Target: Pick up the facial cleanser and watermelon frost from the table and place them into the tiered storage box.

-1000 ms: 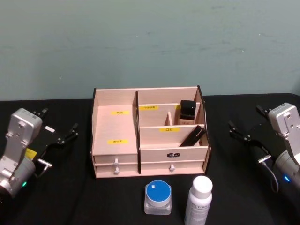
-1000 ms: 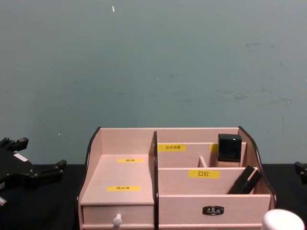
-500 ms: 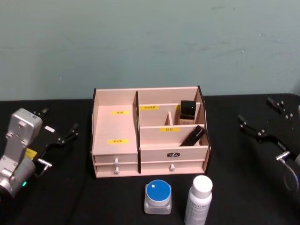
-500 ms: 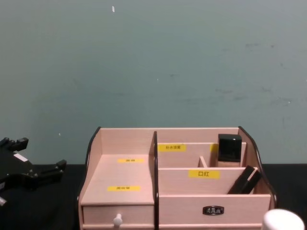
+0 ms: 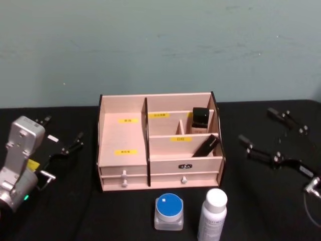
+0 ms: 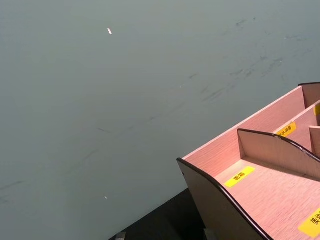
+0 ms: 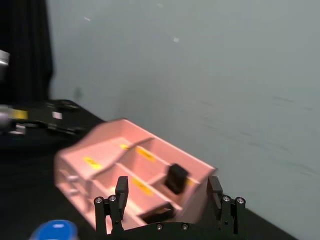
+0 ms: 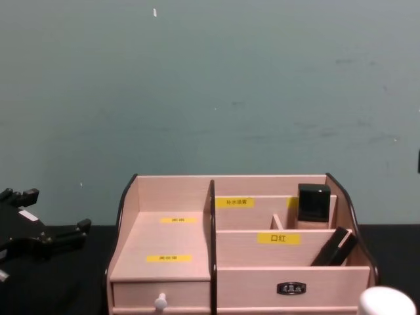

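The tiered storage box (image 5: 123, 135) stands mid-table, pale wood with yellow labels and three front drawers. It also shows in the chest view (image 8: 249, 285) and both wrist views (image 6: 265, 185) (image 7: 75, 160). In front of it stand a white bottle with a white cap, which I take for the facial cleanser (image 5: 213, 213) (image 8: 387, 303), and a small clear jar with a blue lid, likely the watermelon frost (image 5: 169, 211) (image 7: 52, 231). My right gripper (image 5: 257, 125) (image 7: 168, 192) hovers open to the right of the box. My left gripper (image 5: 62, 131) (image 8: 49, 211) rests open to the box's left.
A black square bottle (image 5: 200, 120) and a slanted black tube (image 5: 205, 145) occupy the box's right compartments. The box's wide left tiers hold nothing. The table is covered in black cloth (image 5: 271, 201), with a grey-green wall close behind.
The right arm pulled right, then swung back toward the box; its silver wrist housing has left the head view. The left arm, box, bottle and jar have not moved.
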